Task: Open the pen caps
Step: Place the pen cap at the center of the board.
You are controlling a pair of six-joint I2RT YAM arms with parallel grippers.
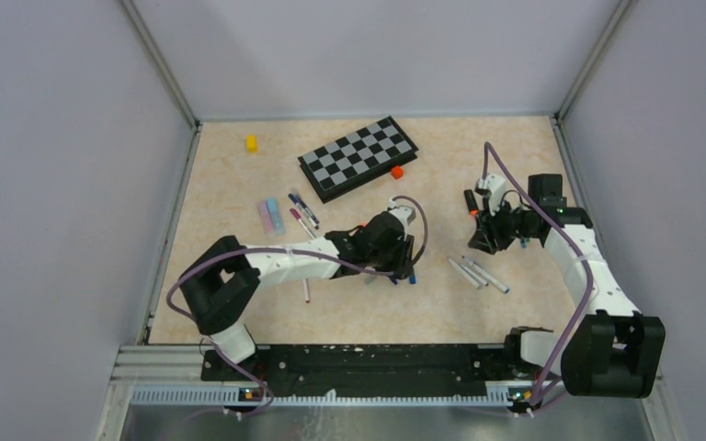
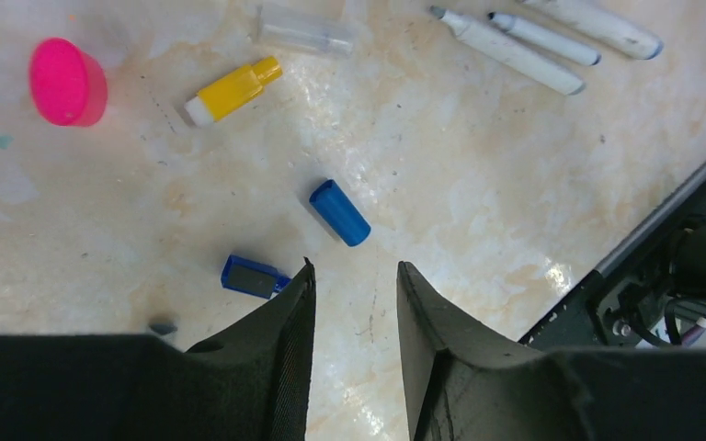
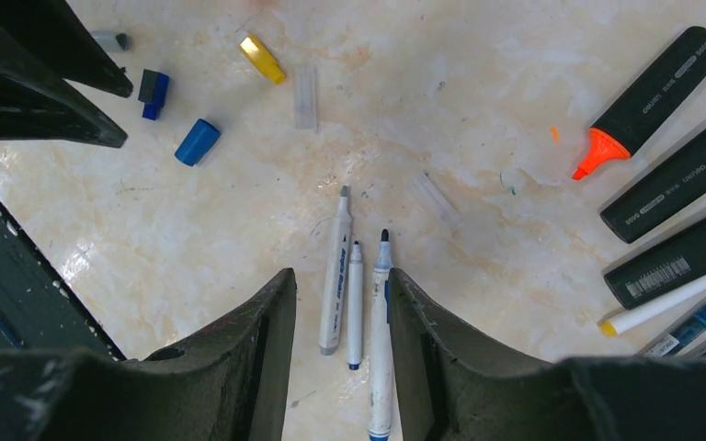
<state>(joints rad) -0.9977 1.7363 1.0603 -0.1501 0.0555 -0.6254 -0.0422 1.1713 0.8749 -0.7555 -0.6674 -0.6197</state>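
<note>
Well behind the pens lie chessboard and orange block.

Robotics lab test cell: plain grey partition walls, aluminium rail at the front, marbled tabletop

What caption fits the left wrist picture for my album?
Open left gripper near a stubby blue plastic cap; round pink cap, yellow cap and three uncapped white markers beyond.

Right wrist view: two black highlighters cut by right edge | pens in bottom-right corner cut off | grey cap partly hidden | Left wrist view: white marker cut by top edge | grey scrap by black finger, kind unclear
</note>
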